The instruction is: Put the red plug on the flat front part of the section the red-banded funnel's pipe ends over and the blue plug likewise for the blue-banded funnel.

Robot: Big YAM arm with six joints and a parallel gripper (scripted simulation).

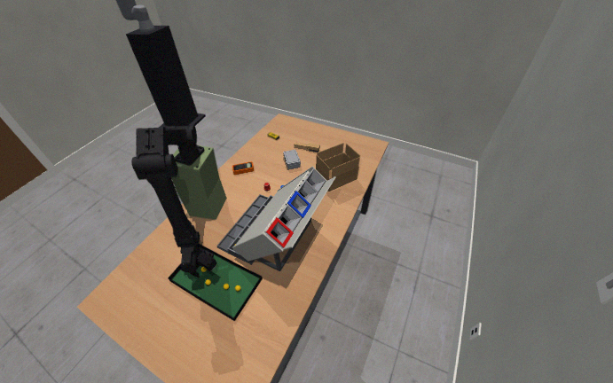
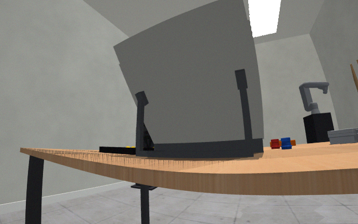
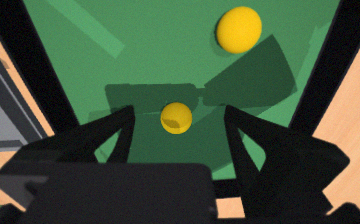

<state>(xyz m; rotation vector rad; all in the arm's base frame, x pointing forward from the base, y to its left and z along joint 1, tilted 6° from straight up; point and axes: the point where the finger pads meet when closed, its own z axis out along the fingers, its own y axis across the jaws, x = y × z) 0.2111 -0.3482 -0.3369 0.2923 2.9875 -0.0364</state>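
My gripper is open and low over the green marble tray. One yellow marble lies on the tray between the two fingertips, touched by neither. A second marble lies further on, and others lie in a row. The grey cover carries the red-banded funnel and the blue-banded funnel. The row of sections lies at its foot. The red plug and the blue plug stand on the table beyond the cover.
A tall green block stands by the arm. An orange device, a grey box, a cardboard box and a small yellow item lie at the far end of the table.
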